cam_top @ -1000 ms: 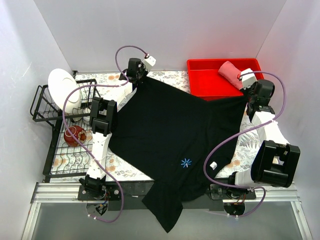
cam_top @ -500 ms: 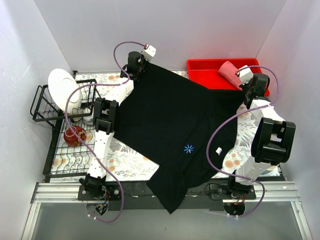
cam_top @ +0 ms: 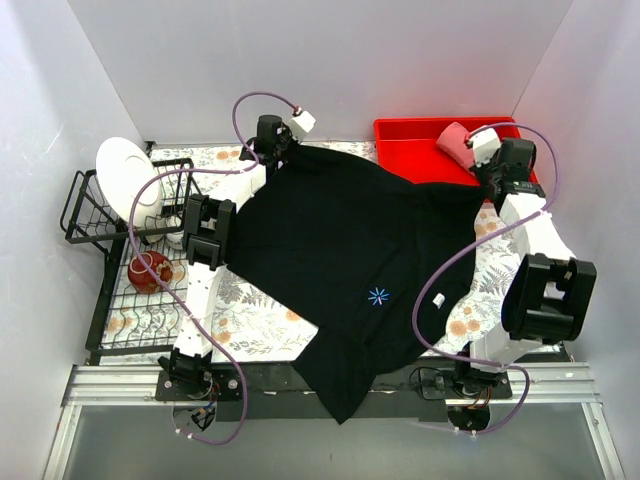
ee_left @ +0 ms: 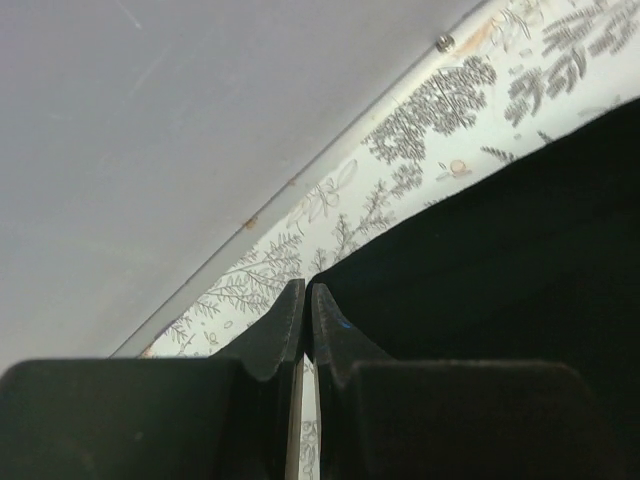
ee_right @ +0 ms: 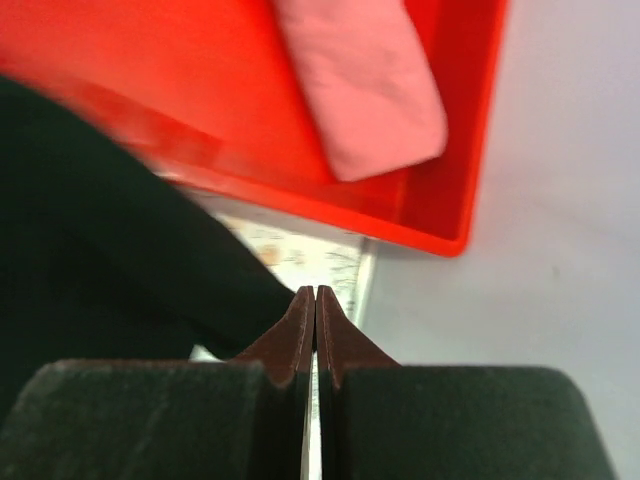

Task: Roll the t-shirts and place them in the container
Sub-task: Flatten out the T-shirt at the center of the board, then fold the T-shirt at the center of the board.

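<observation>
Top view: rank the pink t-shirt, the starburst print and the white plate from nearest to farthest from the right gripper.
From the right gripper:
1. Salmon-pink t-shirt, in the red bin just beyond it.
2. Starburst print, mid-table on the black t-shirt.
3. White plate, in the rack at far left.

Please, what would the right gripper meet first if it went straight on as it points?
The right gripper would probably meet the red bin's near wall, beyond a strip of floral tablecloth; depth unclear.

One black t-shirt [cam_top: 330, 240], one pink t-shirt [cam_top: 452, 138] (two altogether), one red bin [cam_top: 410, 160], one white plate [cam_top: 122, 170].
</observation>
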`<state>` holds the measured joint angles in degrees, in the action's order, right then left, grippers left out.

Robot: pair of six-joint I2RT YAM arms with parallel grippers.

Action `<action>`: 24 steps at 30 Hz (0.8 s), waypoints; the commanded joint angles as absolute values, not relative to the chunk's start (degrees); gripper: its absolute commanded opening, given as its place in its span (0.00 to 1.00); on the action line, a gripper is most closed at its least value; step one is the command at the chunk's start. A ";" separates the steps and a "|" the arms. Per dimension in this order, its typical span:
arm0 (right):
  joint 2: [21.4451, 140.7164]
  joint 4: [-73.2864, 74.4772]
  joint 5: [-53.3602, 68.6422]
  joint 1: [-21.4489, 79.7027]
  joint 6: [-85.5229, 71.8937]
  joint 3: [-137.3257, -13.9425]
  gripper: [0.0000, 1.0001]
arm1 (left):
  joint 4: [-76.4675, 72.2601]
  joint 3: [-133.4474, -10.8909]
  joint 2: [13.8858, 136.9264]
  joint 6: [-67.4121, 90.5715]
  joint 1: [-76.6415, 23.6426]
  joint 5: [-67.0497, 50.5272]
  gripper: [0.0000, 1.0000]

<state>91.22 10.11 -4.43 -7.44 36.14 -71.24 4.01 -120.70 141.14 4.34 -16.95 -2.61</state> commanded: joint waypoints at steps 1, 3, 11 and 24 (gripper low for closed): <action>83.77 16.96 -1.67 -2.73 31.56 -68.74 0.01 | 5.19 -118.39 133.07 0.28 -16.26 -5.62 0.00; 81.39 18.10 -2.02 -0.62 30.42 -67.25 0.01 | 5.19 -118.39 133.07 -1.48 -16.17 -5.97 0.00; 75.51 23.91 -4.12 2.72 28.29 -64.25 0.01 | 5.45 -123.38 136.40 -10.97 -14.59 -10.81 0.00; 64.87 27.68 -7.38 1.49 28.92 -59.85 0.01 | 0.53 -130.62 142.65 -17.75 -12.92 -13.00 0.00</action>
<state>67.68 27.05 -6.28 1.63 29.89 -59.92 2.98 -131.90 144.11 -14.68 -13.54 -11.14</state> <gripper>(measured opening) 0.024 0.021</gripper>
